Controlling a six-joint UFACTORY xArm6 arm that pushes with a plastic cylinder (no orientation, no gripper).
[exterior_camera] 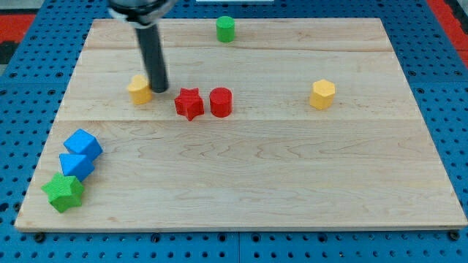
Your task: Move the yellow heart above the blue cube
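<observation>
The yellow heart lies at the view's upper left on the wooden board. My tip sits right against the heart's right side. The blue cube lies at the lower left, below and left of the heart. A second blue block touches it just below.
A green star sits below the blue blocks near the board's lower left corner. A red star and a red cylinder lie just right of my tip. A green cylinder is at the top. A yellow hexagon is at the right.
</observation>
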